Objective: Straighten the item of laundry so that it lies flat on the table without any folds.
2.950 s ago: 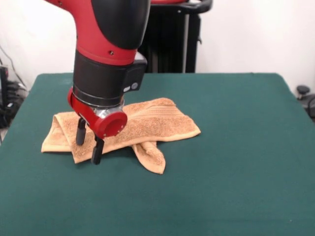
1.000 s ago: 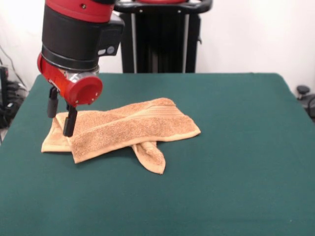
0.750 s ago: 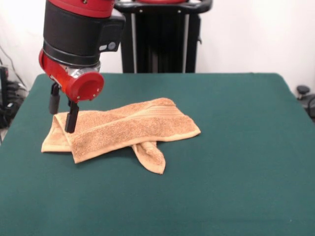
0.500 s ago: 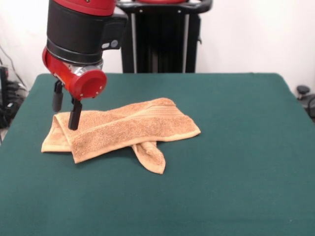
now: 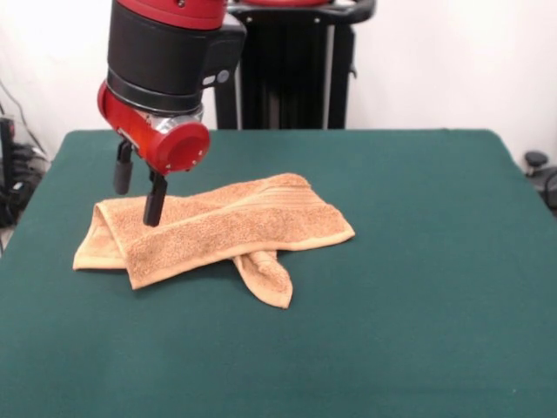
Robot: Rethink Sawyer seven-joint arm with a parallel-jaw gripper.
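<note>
The orange-tan towel (image 5: 213,231) lies folded over itself on the left half of the green table (image 5: 418,261). A ribbed band shows near its far right end, and a twisted corner sticks out at the front. My gripper (image 5: 138,195) hangs open well above the towel's far left part, its two black fingers (image 5: 155,200) apart with nothing between them. The red and black arm comes down from the top left.
A black stand rises behind the table's far edge (image 5: 287,65). Some dark gear sits off the table at the right edge (image 5: 540,170) and cables at the left.
The gripper rose from the towel's front left edge, shifted a little to the left, and is now drifting back right above the towel. The towel has not moved in the last second.
</note>
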